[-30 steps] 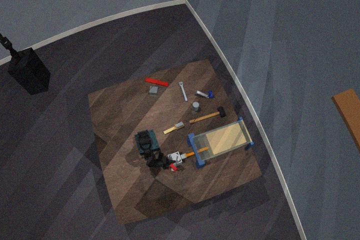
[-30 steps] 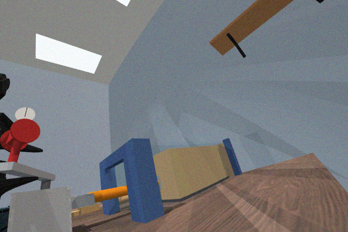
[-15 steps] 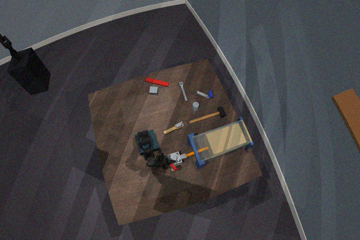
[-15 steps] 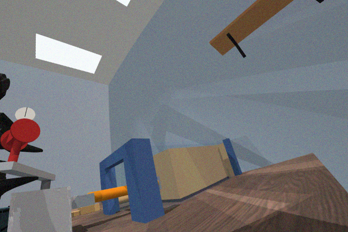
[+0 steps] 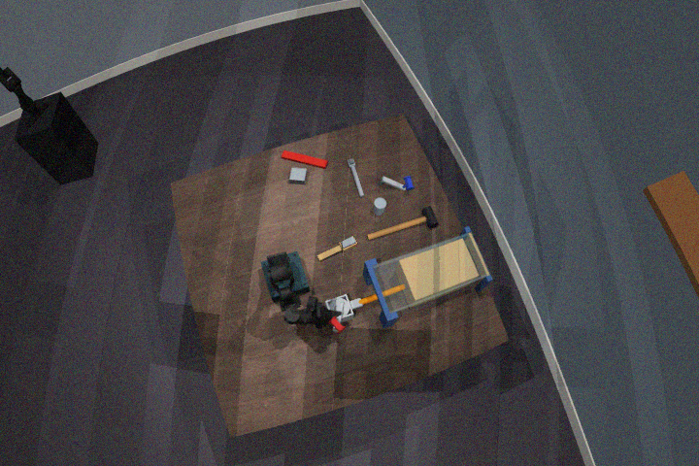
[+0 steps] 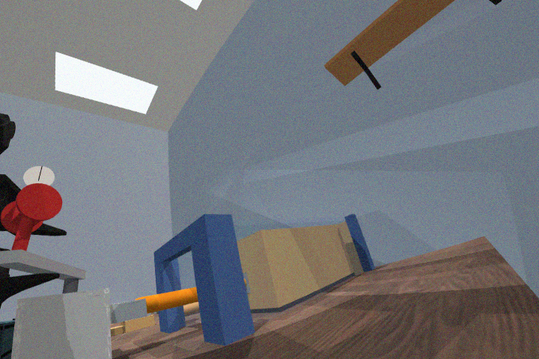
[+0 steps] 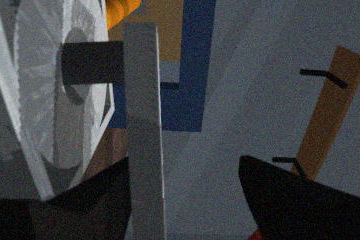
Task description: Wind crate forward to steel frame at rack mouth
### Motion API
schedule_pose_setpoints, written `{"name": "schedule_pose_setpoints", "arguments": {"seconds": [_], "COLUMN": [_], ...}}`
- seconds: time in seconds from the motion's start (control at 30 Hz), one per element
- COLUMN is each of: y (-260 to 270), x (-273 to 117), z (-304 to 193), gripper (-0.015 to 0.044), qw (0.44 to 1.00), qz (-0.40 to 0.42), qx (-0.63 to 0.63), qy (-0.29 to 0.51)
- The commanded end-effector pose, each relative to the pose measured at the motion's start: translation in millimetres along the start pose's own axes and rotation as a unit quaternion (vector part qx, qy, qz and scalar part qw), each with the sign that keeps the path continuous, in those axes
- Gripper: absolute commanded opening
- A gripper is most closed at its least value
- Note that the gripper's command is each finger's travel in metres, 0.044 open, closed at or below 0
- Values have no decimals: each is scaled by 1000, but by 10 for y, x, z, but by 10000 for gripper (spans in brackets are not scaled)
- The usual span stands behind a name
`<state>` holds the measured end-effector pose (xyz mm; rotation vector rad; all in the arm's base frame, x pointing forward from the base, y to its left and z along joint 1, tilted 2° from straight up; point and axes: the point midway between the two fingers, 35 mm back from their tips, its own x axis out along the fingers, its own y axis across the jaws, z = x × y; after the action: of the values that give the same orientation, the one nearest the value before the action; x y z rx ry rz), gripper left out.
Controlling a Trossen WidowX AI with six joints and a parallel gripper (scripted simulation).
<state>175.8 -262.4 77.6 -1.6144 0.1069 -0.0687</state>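
The tan crate (image 5: 438,269) (image 6: 296,266) sits flat in the clear-panelled cubby, its front set back from the blue frame (image 5: 382,296) (image 6: 219,274) at the mouth. An orange strap (image 5: 381,294) (image 6: 171,299) runs from it through the mouth to the pale winch (image 5: 335,306) (image 6: 62,327). The winch handle's grey arm (image 6: 37,264) (image 7: 143,125) lies over the winch, its dark shaft (image 7: 93,62) down the top hole. Its red knob (image 5: 337,323) (image 6: 39,202) stands up. My gripper (image 6: 62,254) (image 7: 188,165) is open, one finger below the handle arm, the other above, around the knob's stem.
Beside the cubby lie a black-headed mallet (image 5: 397,226) and a brush (image 5: 336,249). Further off are a grey cylinder (image 5: 380,206), a blue-headed tool (image 5: 408,183), a wrench (image 5: 355,178), a grey block (image 5: 298,175) and a red bar (image 5: 304,159). My arm's base (image 5: 301,269) stands near the winch.
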Motion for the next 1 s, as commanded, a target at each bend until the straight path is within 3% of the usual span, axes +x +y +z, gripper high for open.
{"name": "schedule_pose_setpoints", "arguments": {"seconds": [0.0,0.17,0.53,0.67,0.97], "y": [-5,77,252,139,70], "x": [0,-95,-780,-982,-1088], "z": [14,-53,-43,-61,31], "gripper": [240,240,240,240,240], "qw": [1000,1000,997,992,991], "qz": [-1,11,25,17,4], "qx": [-2,-2,-6,-73,-45], "qy": [-3,9,68,99,124]}}
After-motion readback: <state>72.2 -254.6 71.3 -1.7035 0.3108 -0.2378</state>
